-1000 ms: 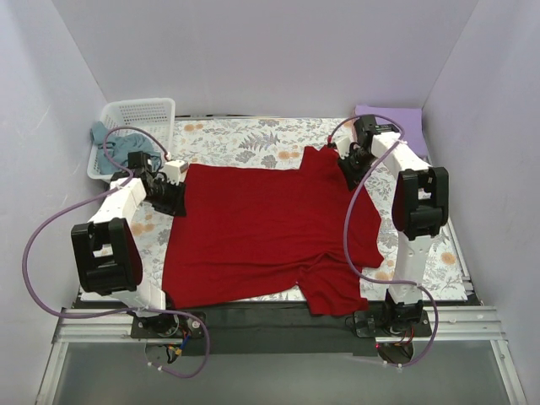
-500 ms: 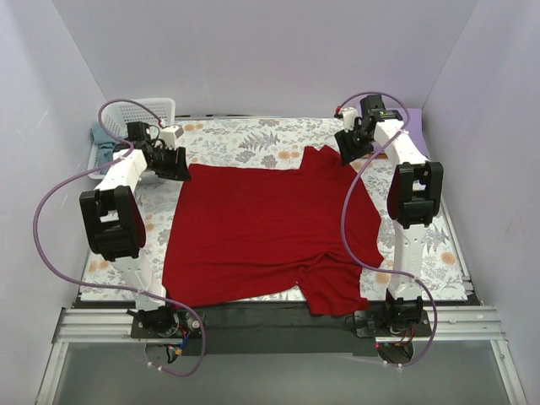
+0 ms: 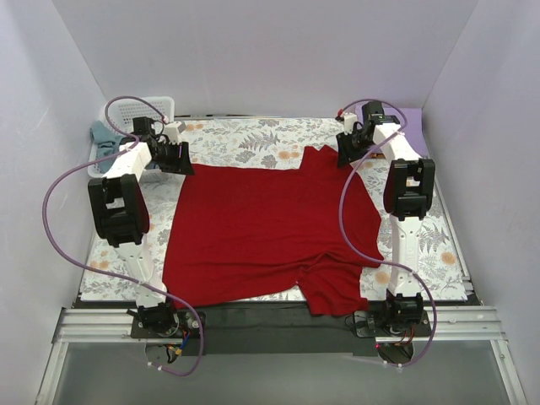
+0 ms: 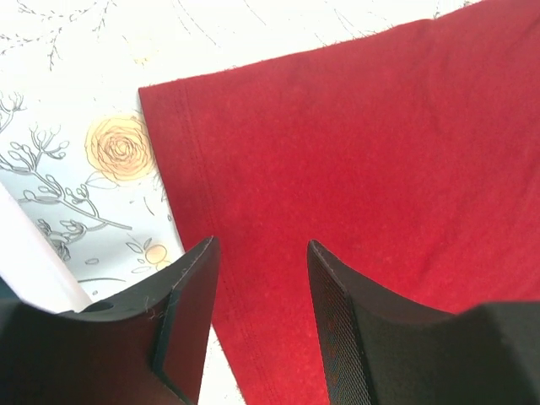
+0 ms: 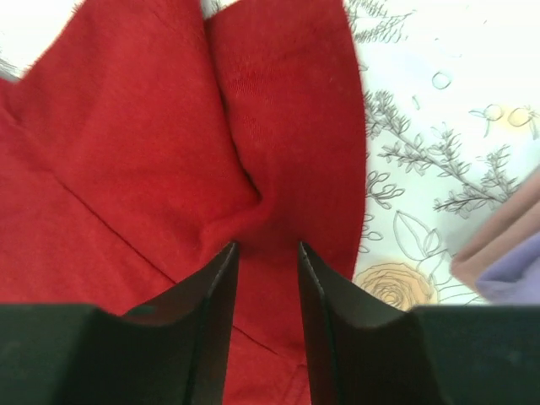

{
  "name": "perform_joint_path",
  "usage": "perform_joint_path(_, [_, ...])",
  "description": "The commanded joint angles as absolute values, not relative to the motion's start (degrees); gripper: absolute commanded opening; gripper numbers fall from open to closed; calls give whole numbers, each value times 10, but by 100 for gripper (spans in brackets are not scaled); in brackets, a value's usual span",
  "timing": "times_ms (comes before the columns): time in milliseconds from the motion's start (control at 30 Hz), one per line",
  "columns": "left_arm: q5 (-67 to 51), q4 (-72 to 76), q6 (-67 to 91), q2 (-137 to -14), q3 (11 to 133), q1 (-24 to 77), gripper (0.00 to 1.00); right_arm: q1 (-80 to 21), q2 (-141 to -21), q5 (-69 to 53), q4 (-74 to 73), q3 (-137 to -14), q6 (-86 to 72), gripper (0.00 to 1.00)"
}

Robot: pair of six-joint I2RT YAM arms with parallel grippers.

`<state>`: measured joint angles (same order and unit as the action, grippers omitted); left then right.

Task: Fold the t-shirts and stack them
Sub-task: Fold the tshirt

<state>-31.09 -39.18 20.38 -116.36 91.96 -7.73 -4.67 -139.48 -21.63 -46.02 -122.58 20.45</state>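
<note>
At the upper left of the top view stands the basket [image 3: 143, 111], with a blue-grey shirt [image 3: 103, 139] hanging over its left side. Just right of it, the left arm [image 3: 118, 207] reaches to the far left corner of the red shirt [image 3: 270, 224]. In the left wrist view its jaws are released, with a wide gap, and they hover over the hem [image 4: 181, 160] of that corner. They hold nothing.

The red shirt lies spread flat in the middle of the table [image 3: 245, 139], and it is not folded yet. At the lower right of the top view one sleeve [image 3: 333, 295] reaches over the near edge.

The right arm [image 3: 409, 190] reaches to the upper right corner of the red shirt. Its jaws are also released, with a narrower gap, above a crease [image 5: 257, 198] where the cloth bunches. To the far right, in the corner, is the lavender shirt [image 3: 403, 116].

I judge that the first fold of the red shirt is about to begin, so the task is at an early stage. Next, I think both jaws must come down and pinch the far edge. The right side needs care, because the bunched cloth could give a grip on two layers.
</note>
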Motion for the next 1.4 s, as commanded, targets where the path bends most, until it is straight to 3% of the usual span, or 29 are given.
perform_joint_path(0, [-307, -383, 206, -1173, 954, -75, 45, -26, -1395, -292, -454, -1253, 191, 39])
perform_joint_path(167, [-297, -410, 200, -1223, 1012, -67, 45, -11, -1386, -304, -447, -1259, 188, 52])
perform_joint_path(300, [-297, -420, 199, -1236, 1048, -62, 45, -10, -1397, -301, -442, -1272, 186, 53])
perform_joint_path(633, [-272, -427, 198, -1250, 1058, -55, 46, -13, -1424, -312, -431, -1276, 191, 51])
perform_joint_path(967, [-280, -435, 209, -1259, 1067, -56, 46, -47, -1437, -208, -418, -1254, 221, 46])
perform_joint_path(1167, [-276, -434, 207, -1267, 1074, -56, 46, -52, -1437, -162, -415, -1251, 222, 52])
perform_joint_path(1367, [-280, -435, 204, -1268, 1075, -55, 46, -52, -1399, -216, -410, -1232, 227, 50])
